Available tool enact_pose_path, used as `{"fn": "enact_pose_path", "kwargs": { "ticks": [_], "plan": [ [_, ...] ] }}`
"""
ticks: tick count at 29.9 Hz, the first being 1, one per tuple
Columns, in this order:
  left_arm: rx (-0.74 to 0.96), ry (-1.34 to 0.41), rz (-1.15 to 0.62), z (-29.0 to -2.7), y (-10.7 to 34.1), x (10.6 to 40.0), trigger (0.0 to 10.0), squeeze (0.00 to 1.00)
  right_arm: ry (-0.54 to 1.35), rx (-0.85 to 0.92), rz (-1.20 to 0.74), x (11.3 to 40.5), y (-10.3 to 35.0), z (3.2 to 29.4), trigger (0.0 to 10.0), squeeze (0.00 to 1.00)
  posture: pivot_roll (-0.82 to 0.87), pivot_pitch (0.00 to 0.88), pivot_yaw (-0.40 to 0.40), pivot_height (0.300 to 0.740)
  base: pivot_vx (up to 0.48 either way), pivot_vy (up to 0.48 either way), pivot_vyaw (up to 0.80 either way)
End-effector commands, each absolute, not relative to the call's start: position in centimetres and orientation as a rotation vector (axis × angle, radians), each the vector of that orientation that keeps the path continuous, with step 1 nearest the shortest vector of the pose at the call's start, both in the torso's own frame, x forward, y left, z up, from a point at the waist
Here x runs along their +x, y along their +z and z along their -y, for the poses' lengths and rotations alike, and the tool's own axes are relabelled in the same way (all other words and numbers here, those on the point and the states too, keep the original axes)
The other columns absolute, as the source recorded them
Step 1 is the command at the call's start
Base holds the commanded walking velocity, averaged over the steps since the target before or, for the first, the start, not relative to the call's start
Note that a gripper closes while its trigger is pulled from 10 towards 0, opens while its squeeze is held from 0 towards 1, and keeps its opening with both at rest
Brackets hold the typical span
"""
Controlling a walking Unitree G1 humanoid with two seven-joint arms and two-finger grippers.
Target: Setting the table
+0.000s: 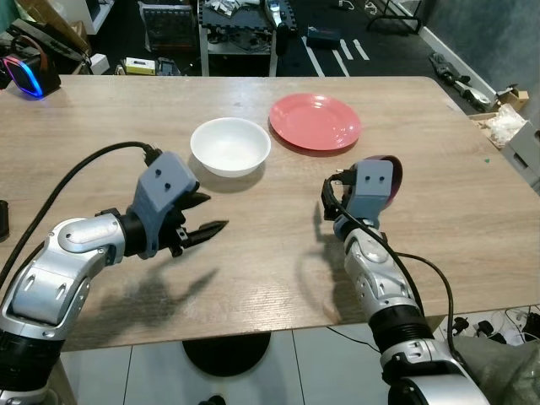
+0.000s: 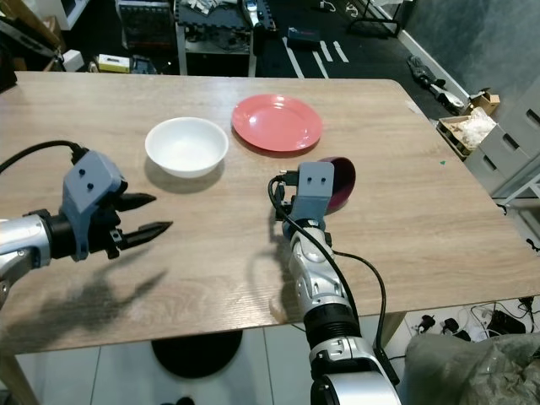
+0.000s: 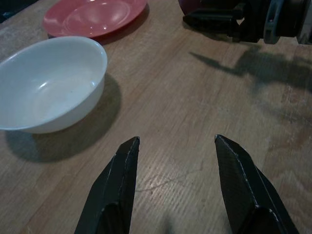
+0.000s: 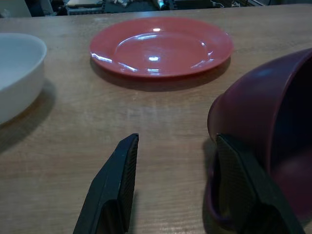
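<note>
Plain purple mug (image 4: 273, 131), seemingly unlabelled.

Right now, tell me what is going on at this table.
The robot is setting a wooden table. A white bowl and a red plate sit side by side, apart, at its far side. The right end effector is open beside a dark purple cup lying tilted near the plate. The left end effector hovers open, empty, near the bowl.
</note>
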State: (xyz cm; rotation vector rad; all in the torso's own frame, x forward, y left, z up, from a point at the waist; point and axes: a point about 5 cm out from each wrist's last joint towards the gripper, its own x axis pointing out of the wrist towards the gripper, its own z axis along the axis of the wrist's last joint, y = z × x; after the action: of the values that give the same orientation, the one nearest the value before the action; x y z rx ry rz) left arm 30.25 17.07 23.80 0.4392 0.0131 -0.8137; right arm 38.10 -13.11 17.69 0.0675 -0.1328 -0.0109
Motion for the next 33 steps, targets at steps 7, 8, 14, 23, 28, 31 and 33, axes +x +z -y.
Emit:
{"fn": "enact_pose_path", "kwargs": {
  "ticks": [7, 8, 14, 23, 28, 31, 33],
  "plan": [
    [0.448, -0.826, 0.038, -16.4, 24.6, 30.1, 10.0, 0.00, 0.026, 0.180, 0.375, 37.4, 24.1, 13.8, 10.0, 0.00, 0.14, 0.170, 0.021, 0.740, 0.000, 0.000, 0.00],
    [0.445, -0.828, 0.046, -16.2, 24.7, 30.1, 10.0, 0.00, 0.025, 0.189, 0.409, 37.2, 25.0, 14.1, 10.0, 0.00, 0.14, 0.169, 0.022, 0.740, 0.000, 0.000, 0.00],
    [0.424, -0.844, 0.076, -15.3, 24.9, 30.4, 10.0, 0.00, -0.035, 0.150, 0.425, 37.8, 25.5, 15.8, 10.0, 0.00, 0.13, 0.166, 0.023, 0.740, 0.000, 0.000, 0.00],
    [0.381, -0.855, 0.079, -13.5, 23.9, 31.7, 10.0, 0.00, -0.128, 0.140, 0.295, 37.5, 21.1, 17.4, 10.0, 0.00, 0.12, 0.170, 0.022, 0.740, 0.000, 0.000, 0.00],
    [0.370, -0.862, 0.092, -13.0, 24.2, 31.7, 10.0, 0.00, -0.133, 0.146, 0.316, 36.8, 21.3, 17.8, 10.0, 0.00, 0.11, 0.170, 0.027, 0.740, 0.000, 0.000, 0.00],
    [0.375, -0.856, 0.083, -13.1, 23.9, 31.8, 10.0, 0.00, -0.124, 0.139, 0.306, 36.7, 20.9, 17.8, 10.0, 0.00, 0.10, 0.168, 0.029, 0.740, 0.000, 0.000, 0.00],
    [0.379, -0.841, 0.071, -13.2, 23.6, 32.0, 10.0, 0.00, -0.116, 0.129, 0.287, 36.6, 20.3, 17.7, 10.0, 0.00, 0.10, 0.167, 0.028, 0.740, 0.000, 0.000, 0.00]
  ]
}}
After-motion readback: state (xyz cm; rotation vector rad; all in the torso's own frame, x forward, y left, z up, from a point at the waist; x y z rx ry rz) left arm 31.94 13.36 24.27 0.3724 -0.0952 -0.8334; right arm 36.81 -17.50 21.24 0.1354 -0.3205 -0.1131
